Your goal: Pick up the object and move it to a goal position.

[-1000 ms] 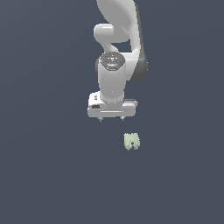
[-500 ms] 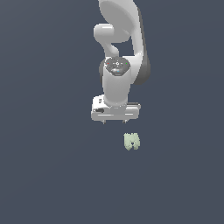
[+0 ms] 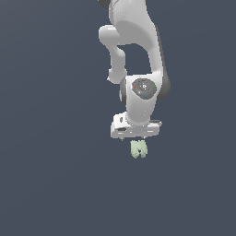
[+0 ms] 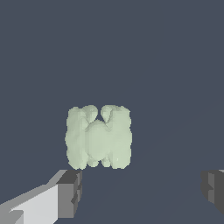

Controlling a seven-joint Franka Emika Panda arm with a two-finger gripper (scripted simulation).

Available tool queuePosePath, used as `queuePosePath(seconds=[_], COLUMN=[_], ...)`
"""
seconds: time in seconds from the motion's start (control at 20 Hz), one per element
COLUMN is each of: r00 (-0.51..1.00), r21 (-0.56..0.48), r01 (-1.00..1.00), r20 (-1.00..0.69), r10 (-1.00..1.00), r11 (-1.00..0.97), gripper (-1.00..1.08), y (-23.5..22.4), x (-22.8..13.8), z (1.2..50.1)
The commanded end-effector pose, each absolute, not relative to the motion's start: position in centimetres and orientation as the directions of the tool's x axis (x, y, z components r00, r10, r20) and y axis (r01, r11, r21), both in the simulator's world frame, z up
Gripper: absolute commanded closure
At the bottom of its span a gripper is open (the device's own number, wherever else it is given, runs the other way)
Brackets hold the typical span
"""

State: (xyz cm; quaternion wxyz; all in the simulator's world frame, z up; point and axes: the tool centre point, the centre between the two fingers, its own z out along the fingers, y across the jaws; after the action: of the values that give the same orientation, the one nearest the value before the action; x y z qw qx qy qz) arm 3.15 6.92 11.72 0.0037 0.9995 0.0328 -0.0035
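One flat, dark grey-blue floor fills both views, smooth and unmarked, with no edge or wall showing anywhere. Over it hangs the white arm, made of rounded, glossy sections; its top is cut off by the exterior view's upper border. A round grey joint cap with small coloured dots sits on the wrist, and below it the boxy white hand ends in the gripper. In the exterior view the fingers are almost wholly hidden under the hand, so little of them can be made out there. In the wrist view two blocky dark grey fingertips stand wide apart, one at each side and the far one cut by the picture's border, with nothing between them: the gripper is spread open and holds nothing. The pale green piece lies on the floor just below the hand in the exterior view. Up close it is lumpy and bumpy, two lobes joined with a notch between them. Open floor lies all around it on every side
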Motion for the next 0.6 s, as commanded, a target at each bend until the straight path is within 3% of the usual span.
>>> queuePosePath(seconds=[0.0, 0.55], r00=[0.998, 0.997], r21=[0.005, 0.000], r01=[0.069, 0.076], r20=[-0.004, -0.001], r10=[0.069, 0.076], r11=[-0.998, -0.997], gripper=[-0.92, -0.92], y=[8.3, 10.5], x=[3.7, 4.3], z=[10.7, 9.1])
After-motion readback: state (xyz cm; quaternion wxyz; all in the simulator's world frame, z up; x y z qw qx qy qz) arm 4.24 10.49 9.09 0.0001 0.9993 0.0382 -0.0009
